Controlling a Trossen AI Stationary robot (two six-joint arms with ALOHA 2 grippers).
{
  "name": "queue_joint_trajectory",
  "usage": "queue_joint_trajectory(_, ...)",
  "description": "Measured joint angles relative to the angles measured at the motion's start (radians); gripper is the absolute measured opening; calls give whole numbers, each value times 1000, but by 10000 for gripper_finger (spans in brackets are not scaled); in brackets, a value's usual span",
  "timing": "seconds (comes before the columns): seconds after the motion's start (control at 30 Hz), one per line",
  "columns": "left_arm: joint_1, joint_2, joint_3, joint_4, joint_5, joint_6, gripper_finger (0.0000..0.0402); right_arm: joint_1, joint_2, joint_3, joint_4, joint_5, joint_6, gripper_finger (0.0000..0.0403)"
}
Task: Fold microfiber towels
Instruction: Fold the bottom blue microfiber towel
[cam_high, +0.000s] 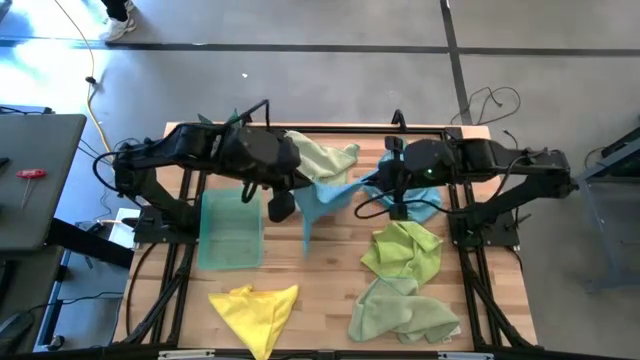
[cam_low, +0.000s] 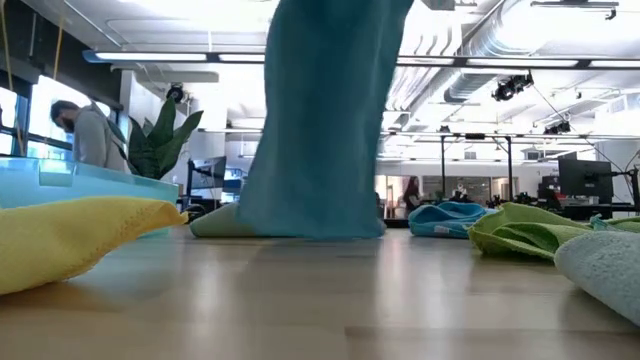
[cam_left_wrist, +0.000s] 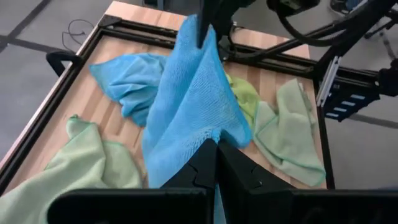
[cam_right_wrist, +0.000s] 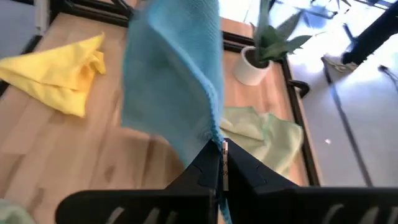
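Note:
A sky blue microfiber towel (cam_high: 322, 197) hangs over the middle of the table, between my left gripper (cam_high: 283, 207) and my right gripper (cam_high: 400, 208), both shut on it. In the low view it drops as a wide curtain (cam_low: 320, 120) down to about the tabletop. A second blue towel (cam_left_wrist: 130, 74) lies crumpled under the right arm. Pale green towels (cam_high: 325, 155) (cam_high: 400, 315), a brighter green one (cam_high: 402, 250) and a yellow one (cam_high: 255, 310) lie loose on the wood. My left gripper pinches an upper edge of the blue towel (cam_left_wrist: 214, 132) between its two fingers, slanting down toward the table's right. The cloth is lifted and runs across to the other gripper (cam_left_wrist: 202, 28), sagging below. My right gripper pinches the blue towel's opposite upper corner (cam_right_wrist: 214, 134) between its two fingers, slanting down toward the table's left. The towel hangs below the fingers as a slack sheet; whether its lower edge (cam_low: 310, 232) rests on the table cannot be told.
A clear teal bin (cam_high: 230, 228) stands on the table's left side. A small potted plant (cam_right_wrist: 258, 56) sits at the far left corner. The black frame rail (cam_left_wrist: 68, 106) borders the table. Bare wood shows in the centre near the front edge (cam_high: 325, 290).

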Motion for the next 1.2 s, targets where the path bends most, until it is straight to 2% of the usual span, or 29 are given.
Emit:
queue_joint_trajectory(0.23,-1,-8,0,-81,1,13,0,-7,32,113,-97,0,-23,0)
queue_joint_trajectory(0.43,15,-8,0,-114,0,162,0,-57,40,127,-119,0,-52,0)
queue_joint_trajectory(0.97,185,-8,0,-118,-241,516,0,-308,72,127,-12,-23,-352,0)
queue_joint_trajectory(1.1,197,-8,0,-118,-252,515,0,-328,81,127,-10,-109,-316,0)
queue_joint_trajectory(1.2,183,-8,0,-121,-179,443,0,-324,97,126,-85,-161,-214,0)
